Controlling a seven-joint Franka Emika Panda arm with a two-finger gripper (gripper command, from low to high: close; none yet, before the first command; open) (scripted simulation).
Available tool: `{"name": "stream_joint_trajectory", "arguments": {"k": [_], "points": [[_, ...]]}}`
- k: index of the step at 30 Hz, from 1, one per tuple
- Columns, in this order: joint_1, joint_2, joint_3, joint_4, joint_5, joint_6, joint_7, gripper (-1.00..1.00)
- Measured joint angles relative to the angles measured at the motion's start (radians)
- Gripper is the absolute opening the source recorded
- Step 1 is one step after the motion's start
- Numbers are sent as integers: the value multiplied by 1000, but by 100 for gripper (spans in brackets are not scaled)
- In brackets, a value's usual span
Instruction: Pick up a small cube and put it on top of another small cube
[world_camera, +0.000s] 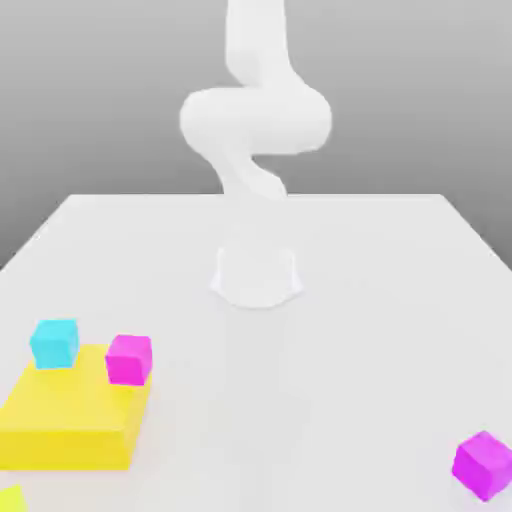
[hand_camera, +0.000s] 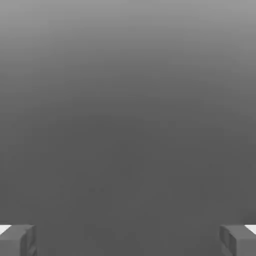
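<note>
A small lime cube (world_camera: 10, 497) sits at the near edge of the tabletop (world_camera: 380, 300), on the exterior view's left, just in front of a big yellow block (world_camera: 65, 425) carrying a cyan cube (world_camera: 54, 342) and a magenta cube (world_camera: 129, 359). Another magenta cube (world_camera: 484, 465) lies well apart — far right. The hand (hand_camera: 128, 240) is spread wide, holding nothing.
</note>
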Motion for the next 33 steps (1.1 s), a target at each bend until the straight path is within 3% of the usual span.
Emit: {"name": "stream_joint_trajectory", "arguments": {"k": [9, 18, 26, 33], "points": [[54, 327, -169, 61, 59, 58, -272, 0], [40, 658, -287, 122, 189, 109, -590, 0], [-57, 950, -292, 176, 280, 155, -855, 0], [-157, 1189, -282, 219, 281, 208, -1035, 0]]}}
